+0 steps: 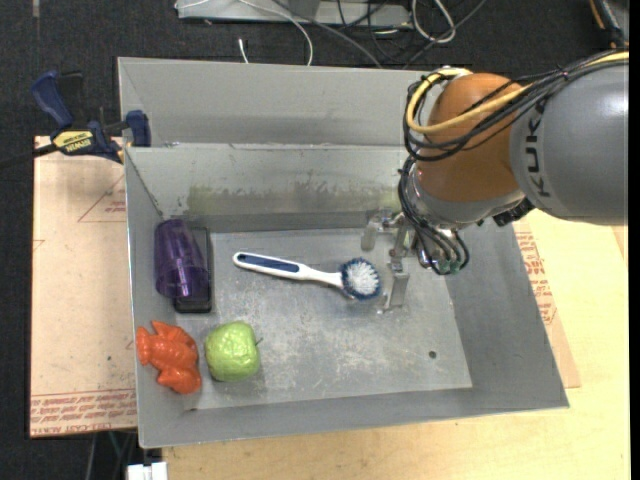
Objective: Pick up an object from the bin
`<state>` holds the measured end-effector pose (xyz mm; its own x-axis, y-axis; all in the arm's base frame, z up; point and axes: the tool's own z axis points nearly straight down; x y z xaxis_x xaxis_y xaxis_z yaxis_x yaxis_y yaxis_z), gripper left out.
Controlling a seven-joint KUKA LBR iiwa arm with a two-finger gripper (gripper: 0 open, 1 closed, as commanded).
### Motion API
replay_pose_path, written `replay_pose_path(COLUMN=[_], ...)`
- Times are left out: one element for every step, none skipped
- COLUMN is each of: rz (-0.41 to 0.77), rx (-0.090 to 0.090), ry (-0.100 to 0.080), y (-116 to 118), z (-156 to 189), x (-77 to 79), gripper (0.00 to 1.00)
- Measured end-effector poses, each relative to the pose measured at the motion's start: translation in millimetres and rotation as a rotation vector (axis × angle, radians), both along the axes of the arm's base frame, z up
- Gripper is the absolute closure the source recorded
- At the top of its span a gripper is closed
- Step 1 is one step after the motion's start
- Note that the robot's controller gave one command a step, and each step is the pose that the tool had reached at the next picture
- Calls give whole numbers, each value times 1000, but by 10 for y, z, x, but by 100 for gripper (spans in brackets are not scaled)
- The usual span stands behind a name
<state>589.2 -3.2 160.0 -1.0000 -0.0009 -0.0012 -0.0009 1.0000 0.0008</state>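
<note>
My gripper (386, 271) hangs low over the bin's right-middle, under the orange wrist cover. Its two metal fingers (399, 286) stand apart, open, with nothing between them. Just left of the lower finger lies a dish brush (310, 271) with a white and blue handle. Its round blue-bristled head is nearest the fingers and its handle points left. I cannot tell whether the finger touches the head.
A purple and black block-shaped thing (181, 265) lies along the bin's left wall. An orange toy figure (170, 356) and a green apple-like ball (233, 351) sit side by side in the front left corner. The arm reaches in from the right.
</note>
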Motion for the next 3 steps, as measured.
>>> replay_pose_path(rz=[0,-93,-88], rx=[0,2,1], ry=[0,-1,-3], y=[0,249,248], z=[0,-523,-663], x=[0,84,69], gripper=[0,0,100])
